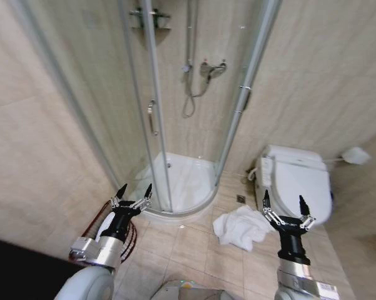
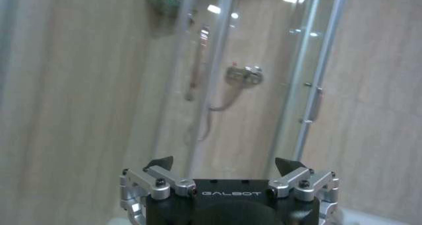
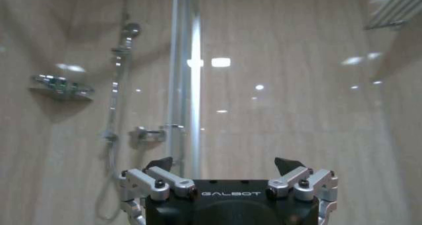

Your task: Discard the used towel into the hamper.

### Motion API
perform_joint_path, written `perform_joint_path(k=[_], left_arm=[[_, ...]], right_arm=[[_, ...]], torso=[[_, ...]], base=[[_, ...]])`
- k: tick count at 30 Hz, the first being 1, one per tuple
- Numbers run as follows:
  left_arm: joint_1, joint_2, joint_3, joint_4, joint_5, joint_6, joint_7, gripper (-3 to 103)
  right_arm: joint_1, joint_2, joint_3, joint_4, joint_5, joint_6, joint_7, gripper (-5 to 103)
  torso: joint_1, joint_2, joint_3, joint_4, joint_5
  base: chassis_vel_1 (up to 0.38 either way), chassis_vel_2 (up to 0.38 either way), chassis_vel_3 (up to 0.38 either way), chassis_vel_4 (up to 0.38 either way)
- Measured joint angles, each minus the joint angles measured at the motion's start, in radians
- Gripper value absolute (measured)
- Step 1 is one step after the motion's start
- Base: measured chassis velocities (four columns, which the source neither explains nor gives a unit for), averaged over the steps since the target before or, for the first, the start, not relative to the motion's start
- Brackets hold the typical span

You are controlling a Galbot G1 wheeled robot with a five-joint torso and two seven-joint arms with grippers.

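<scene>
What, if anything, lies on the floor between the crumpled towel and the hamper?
Nothing visible: bare floor tiles separate the white towel from the hamper, which the open left gripper partly hides.

crumpled white towel (image 1: 241,227) on floor tiles, dark reddish hamper (image 1: 129,240) well apart

Soft, rumpled white cloth towel (image 1: 241,226) on matt beige floor tiles (image 1: 194,250), just left of the right gripper (image 1: 285,208), whose brushed-metal links carry matt black tips. Behind the left gripper (image 1: 133,195), a dark reddish-brown open-weave hamper (image 1: 130,240). Ahead, a clear, glossy glass shower screen (image 1: 113,94) in shiny metal frames, and a smooth, glossy white toilet (image 1: 300,178).
</scene>
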Motion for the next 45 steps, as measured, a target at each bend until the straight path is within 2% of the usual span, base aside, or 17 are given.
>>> perform_joint_path(k=[20,36,40,41,44,45], left_arm=[[0.0,0.0,0.0,0.0,0.0,0.0,0.0,100],[0.0,0.0,0.0,0.0,0.0,0.0,0.0,100],[0.0,0.0,0.0,0.0,0.0,0.0,0.0,100],[0.0,0.0,0.0,0.0,0.0,0.0,0.0,100],[0.0,0.0,0.0,0.0,0.0,0.0,0.0,100],[0.0,0.0,0.001,0.0,0.0,0.0,0.0,100]], right_arm=[[0.0,-0.003,-0.009,-0.015,-0.001,0.008,-0.004,100],[0.019,-0.008,-0.008,-0.038,0.003,0.025,-0.006,100],[0.025,-0.009,-0.002,-0.044,0.01,0.032,-0.009,100],[0.025,-0.009,-0.001,-0.044,0.012,0.032,-0.009,100],[0.024,-0.01,0.0,-0.045,0.013,0.033,-0.012,100],[0.024,-0.01,0.0,-0.046,0.013,0.033,-0.012,100]], torso=[[0.0,0.0,0.0,-0.0001,-0.0002],[0.0,0.0,0.0,-0.0001,-0.0003],[0.0,0.0,0.0,0.0004,0.0007],[0.0,0.0,0.0,-0.0003,0.0006],[0.0,0.0,0.0,-0.0005,0.0003],[0.0,0.0,0.0,0.0004,0.0011]], base=[[-0.056,-0.066,-0.013,-0.013],[-0.234,-0.249,0.243,0.24],[-0.304,-0.319,0.306,0.313],[-0.273,-0.234,0.296,0.146],[-0.233,-0.239,0.209,0.121],[0.001,-0.123,0.149,0.017]])
